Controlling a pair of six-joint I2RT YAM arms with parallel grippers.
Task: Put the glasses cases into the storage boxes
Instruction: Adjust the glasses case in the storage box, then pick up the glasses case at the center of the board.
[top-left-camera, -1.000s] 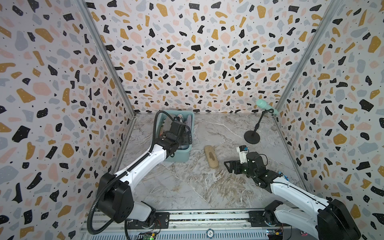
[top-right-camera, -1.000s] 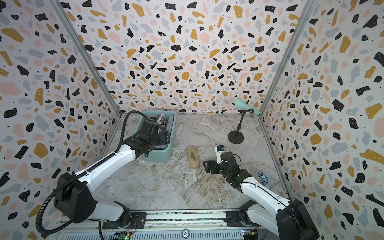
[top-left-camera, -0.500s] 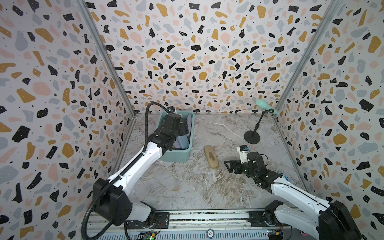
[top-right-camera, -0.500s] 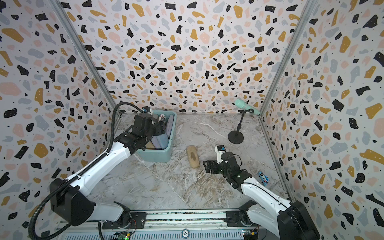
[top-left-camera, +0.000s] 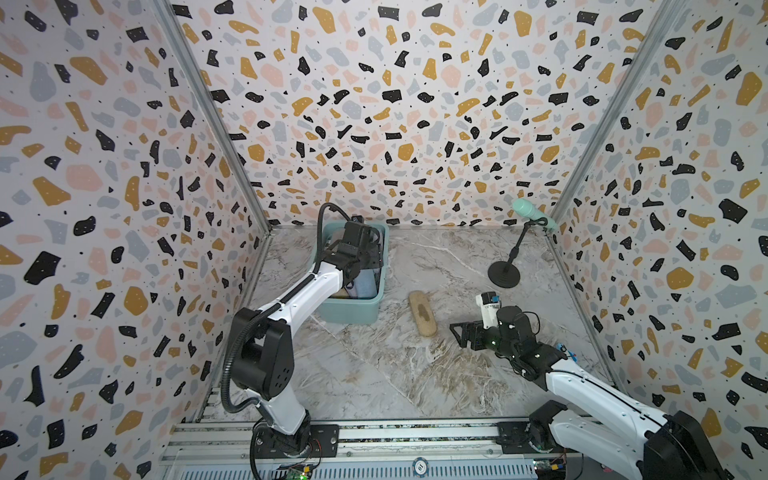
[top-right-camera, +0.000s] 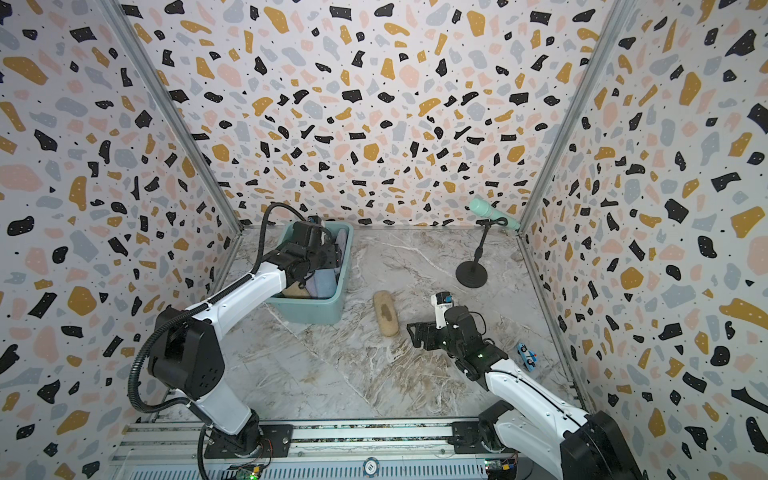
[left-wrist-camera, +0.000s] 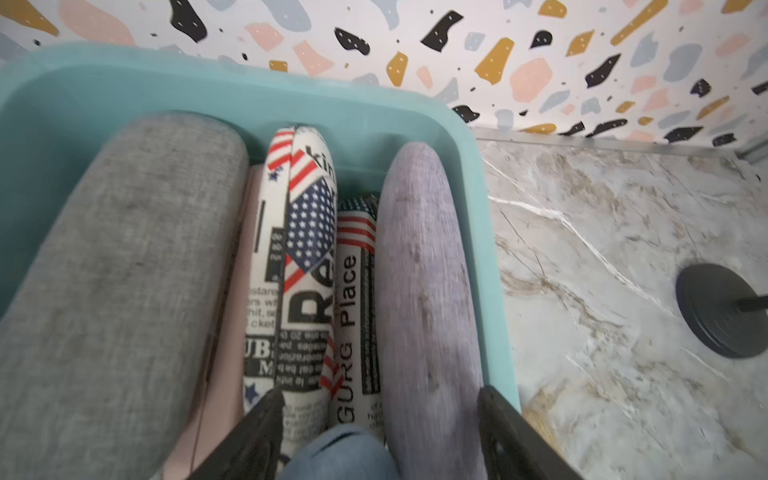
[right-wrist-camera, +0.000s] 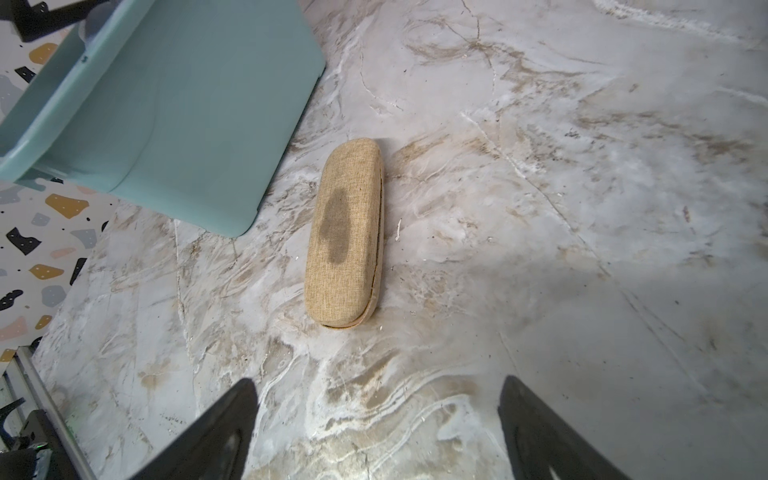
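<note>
The teal storage box (top-left-camera: 349, 312) (top-right-camera: 308, 312) stands at the back left. My left gripper (left-wrist-camera: 380, 405) (top-left-camera: 365, 264) hangs open over it. Between its jaws lie cases in the box, none gripped: a lavender one (left-wrist-camera: 424, 291), two flag newsprint ones (left-wrist-camera: 299, 249) and a light blue one (left-wrist-camera: 336, 455). A grey case (left-wrist-camera: 124, 270) and a pink one (left-wrist-camera: 232, 332) lie beside them. One tan fabric case (top-left-camera: 422, 313) (top-right-camera: 385, 313) (right-wrist-camera: 345, 237) lies on the marble floor right of the box. My right gripper (top-left-camera: 457, 336) (right-wrist-camera: 376, 399) is open, low over the floor, a short way from the tan case.
A mint microphone (top-left-camera: 532, 212) on a black stand (top-left-camera: 503, 274) (left-wrist-camera: 723, 311) stands at the back right. A small blue toy (top-right-camera: 527, 355) lies by the right wall. Patterned walls close in three sides. The rail runs along the front edge.
My left arm has moved level from the box's near end toward its back, and its jaws have narrowed somewhat. The right arm and the tan case have stayed put.
</note>
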